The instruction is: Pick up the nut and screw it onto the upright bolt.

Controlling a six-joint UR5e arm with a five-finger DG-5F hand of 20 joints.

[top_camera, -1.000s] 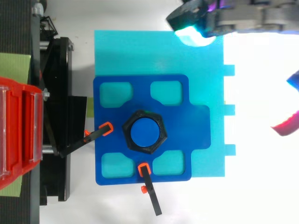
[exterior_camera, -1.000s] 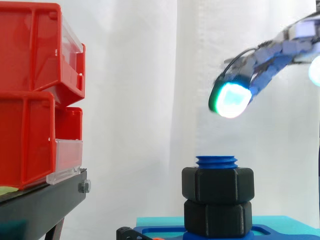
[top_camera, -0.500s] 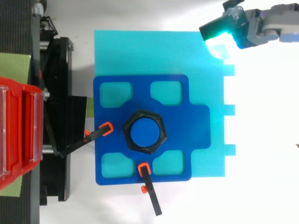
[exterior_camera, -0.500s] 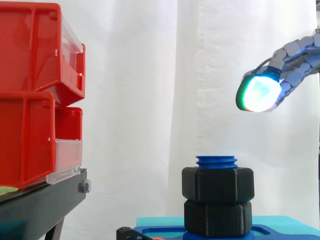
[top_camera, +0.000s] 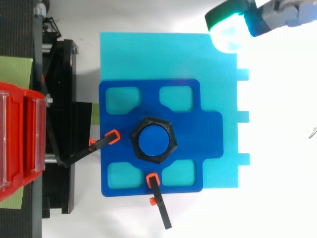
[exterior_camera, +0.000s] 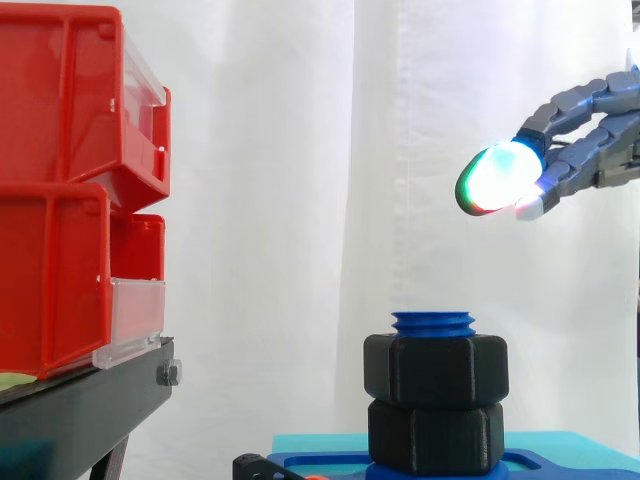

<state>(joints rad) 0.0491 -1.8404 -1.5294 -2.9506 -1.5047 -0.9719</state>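
A blue upright bolt (exterior_camera: pixel 433 322) stands on a blue fixture plate (top_camera: pixel 208 134), and its round top (top_camera: pixel 153 141) shows from above. Two black hex nuts sit stacked on it, the upper nut (exterior_camera: pixel 435 370) just below the thread's end and the lower nut (exterior_camera: pixel 435 435) at the plate. The hand (exterior_camera: pixel 590 140) hangs above and to the right of the bolt, apart from it. It is open with nothing in it, and one fingertip (exterior_camera: pixel 497 177) glows green-white. Seen from above, the hand (top_camera: pixel 282 12) lies past the far right corner of the cyan base (top_camera: pixel 148 54).
Red bins (exterior_camera: pixel 60 190) are stacked on a black stand (exterior_camera: pixel 80 410) at the left. Two black clamps with orange tips (top_camera: pixel 156 193) (top_camera: pixel 101 141) press on the blue plate's near and left edges. A white curtain hangs behind.
The hand drew away to the right and rose a little from above the bolt, then its glowing fingertip drifted slightly back left. The bolt and nuts have not moved.
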